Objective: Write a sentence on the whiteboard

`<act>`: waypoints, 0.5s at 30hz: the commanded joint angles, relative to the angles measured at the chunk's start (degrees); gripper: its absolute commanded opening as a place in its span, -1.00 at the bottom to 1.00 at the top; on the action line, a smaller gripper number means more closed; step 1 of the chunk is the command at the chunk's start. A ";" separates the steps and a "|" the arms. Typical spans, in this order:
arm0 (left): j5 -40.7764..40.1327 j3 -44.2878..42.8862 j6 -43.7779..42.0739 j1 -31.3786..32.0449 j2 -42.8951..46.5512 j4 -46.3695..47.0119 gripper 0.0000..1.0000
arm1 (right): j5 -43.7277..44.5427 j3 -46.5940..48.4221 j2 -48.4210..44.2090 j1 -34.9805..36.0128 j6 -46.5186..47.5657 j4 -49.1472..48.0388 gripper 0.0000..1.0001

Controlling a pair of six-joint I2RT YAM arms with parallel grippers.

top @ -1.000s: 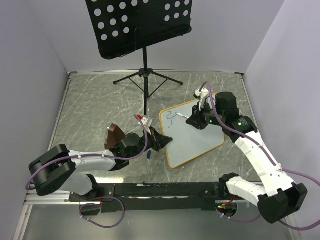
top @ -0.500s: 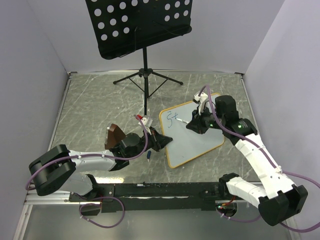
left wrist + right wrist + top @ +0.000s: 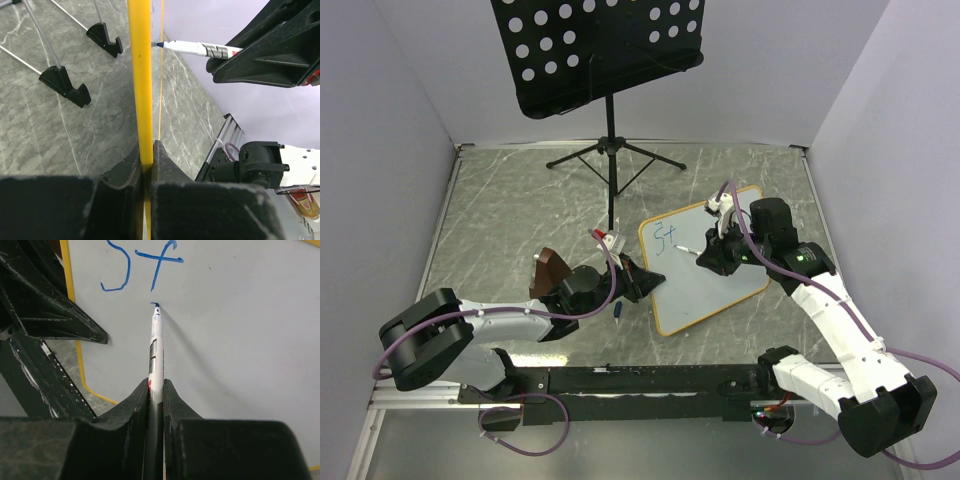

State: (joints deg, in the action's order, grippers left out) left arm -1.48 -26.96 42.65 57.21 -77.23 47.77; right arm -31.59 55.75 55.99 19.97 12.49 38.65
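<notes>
Whiteboard (image 3: 705,288) in left pincer (image 3: 146,159); right pincer (image 3: 156,390) holds marker (image 3: 155,342) against it.

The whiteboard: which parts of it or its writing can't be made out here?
- Top view: the left gripper covers the whiteboard's left edge; the blue letters are too small to read surely.
- Left wrist view: the board shows edge-on, so its writing face is hidden.
- Right wrist view: the picture's edges cut off most of the rim; the right gripper hides the marker's rear.
</notes>
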 commanded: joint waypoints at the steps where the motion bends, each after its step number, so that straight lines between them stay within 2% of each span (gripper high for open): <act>1: 0.60 -1.60 -2.14 -0.08 0.41 6.72 -0.98 | 2.24 2.35 -0.44 -0.80 -0.01 -1.21 -1.00; 15: 0.24 -0.37 -1.70 -0.17 1.03 7.43 -0.98 | -2.42 6.22 -0.96 -1.95 -0.28 -2.27 -1.00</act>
State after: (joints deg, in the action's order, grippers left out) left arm -1.39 -26.94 42.68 57.19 -77.25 47.92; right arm -31.55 59.07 56.38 18.55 12.43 38.46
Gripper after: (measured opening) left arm 0.070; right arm 0.187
